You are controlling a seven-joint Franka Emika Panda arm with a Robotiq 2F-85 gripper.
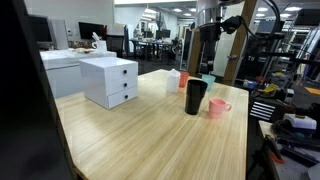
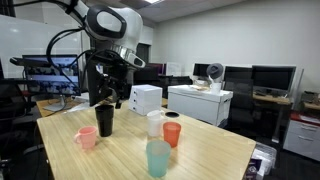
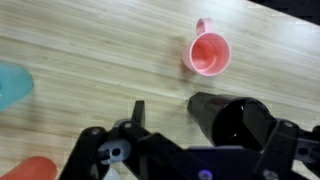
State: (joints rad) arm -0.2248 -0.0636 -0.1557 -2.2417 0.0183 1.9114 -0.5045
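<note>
Directly beneath the gripper point(image 2: 108, 95) stands a tall black cup point(image 2: 105, 118), upright on the wooden table point(image 1: 150, 135), near the table's far end as seen in an exterior view point(image 1: 195, 96). Its long axis is vertical and its open mouth faces up toward the wrist camera, which looks into its dark inside point(image 3: 235, 120). The gripper's jaws are spread wide and hold nothing; in the wrist view the cup lies between the two fingers point(image 3: 137, 110), closer to the one at the picture's right side, and whether either touches it cannot be told. The arm point(image 2: 112, 25) comes down from above with its wrist pointing straight at the tabletop, the fingers hanging just over the cup's rim. Just beside the black cup sits a pink mug point(image 3: 208, 53), also upright, apart from it, its handle turned away from the cup. Farther out stand an orange cup point(image 2: 172, 133), a teal cup point(image 2: 158, 158) and a pale translucent cup point(image 2: 154, 123), grouped near one another. Well apart from these, a white three-drawer unit point(image 1: 110, 80) rests on the same table.
</note>
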